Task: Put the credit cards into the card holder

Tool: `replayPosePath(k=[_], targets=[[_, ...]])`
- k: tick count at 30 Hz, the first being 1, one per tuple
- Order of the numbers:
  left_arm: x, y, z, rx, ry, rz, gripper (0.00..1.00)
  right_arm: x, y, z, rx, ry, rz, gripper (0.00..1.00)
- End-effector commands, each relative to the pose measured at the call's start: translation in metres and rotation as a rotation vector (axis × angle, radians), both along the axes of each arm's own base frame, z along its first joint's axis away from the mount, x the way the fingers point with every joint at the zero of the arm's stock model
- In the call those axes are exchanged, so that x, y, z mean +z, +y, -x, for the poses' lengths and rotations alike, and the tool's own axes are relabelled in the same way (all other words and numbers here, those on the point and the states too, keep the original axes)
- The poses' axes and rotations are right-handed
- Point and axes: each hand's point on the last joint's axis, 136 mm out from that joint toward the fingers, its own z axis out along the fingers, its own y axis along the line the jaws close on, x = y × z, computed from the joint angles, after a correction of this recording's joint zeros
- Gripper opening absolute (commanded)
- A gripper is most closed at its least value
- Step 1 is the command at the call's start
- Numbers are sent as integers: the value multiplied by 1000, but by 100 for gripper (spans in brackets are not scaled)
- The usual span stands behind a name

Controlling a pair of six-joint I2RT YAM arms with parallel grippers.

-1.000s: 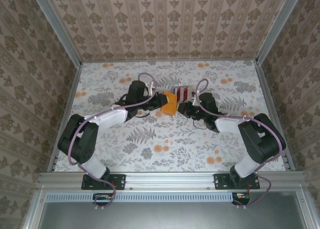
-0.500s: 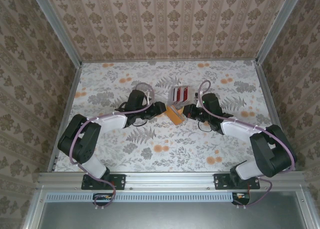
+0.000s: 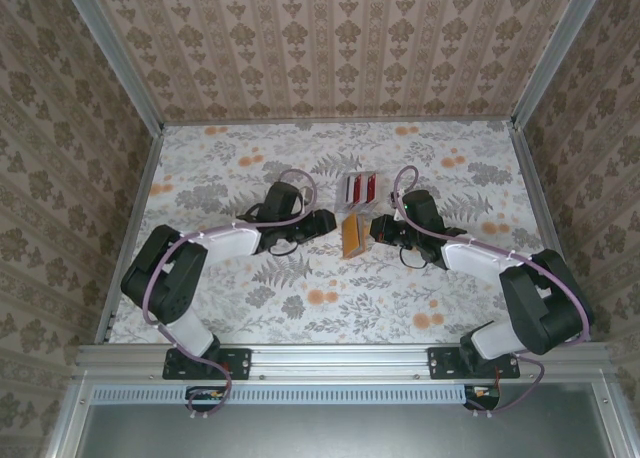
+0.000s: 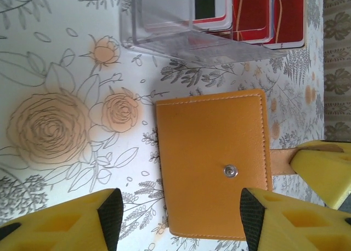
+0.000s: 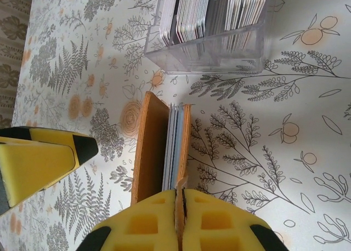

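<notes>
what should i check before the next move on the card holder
1. Right gripper shut on strap: ok.
2. Left gripper open: ok.
3. Holder spread open: not ok, its covers sit close together.
4. Cards waiting in rack: ok.
5. Card picked up: not ok.
6. Free slot inside: cannot tell.

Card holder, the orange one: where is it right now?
In the top view the card holder is mid-table, just nearer than the clear rack, with the right tool pinching its tab.
</notes>
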Motion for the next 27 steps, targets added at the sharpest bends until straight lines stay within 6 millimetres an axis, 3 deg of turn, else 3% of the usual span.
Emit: replayPosePath(k=[1, 9, 18, 27], targets=[[12, -13, -1, -52, -43, -1, 62, 5, -2, 5, 9, -18, 24, 2], [24, -30, 2, -120, -77, -47, 62, 10, 4, 4, 18, -37, 8, 2], [11, -44, 7, -171, -49, -91, 62, 16, 12, 5, 39, -48, -6, 2], [-4, -42, 9, -156, -12, -103, 62, 31, 16, 5, 45, -86, -28, 2]])
